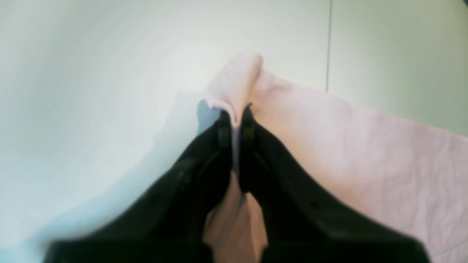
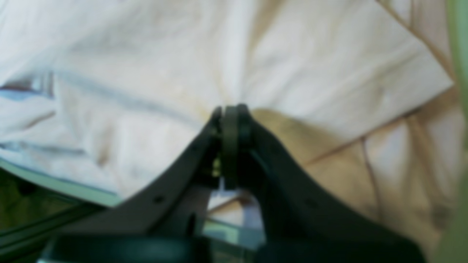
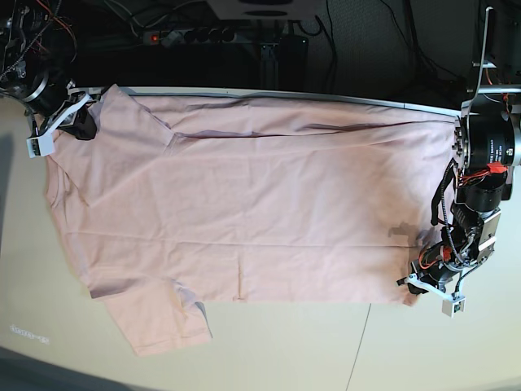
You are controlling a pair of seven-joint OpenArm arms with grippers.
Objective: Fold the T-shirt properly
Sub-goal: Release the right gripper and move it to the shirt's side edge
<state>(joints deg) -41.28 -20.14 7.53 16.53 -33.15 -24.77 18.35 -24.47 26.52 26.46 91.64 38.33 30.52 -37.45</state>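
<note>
Base view: T-shirt [image 3: 244, 212] spread flat on table [image 3: 423, 350]; left gripper [image 1: 236, 113] clamped on its fabric edge, right gripper shut and empty above it

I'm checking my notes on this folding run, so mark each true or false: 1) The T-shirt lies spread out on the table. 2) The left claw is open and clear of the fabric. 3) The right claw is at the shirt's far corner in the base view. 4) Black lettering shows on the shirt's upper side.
1) True: the T-shirt lies spread on the table.
2) False: the left claw is shut on a fold of the shirt's edge.
3) True: the right claw sits at the far-left corner.
4) False: no lettering shows; the upper side is plain pink.
</note>
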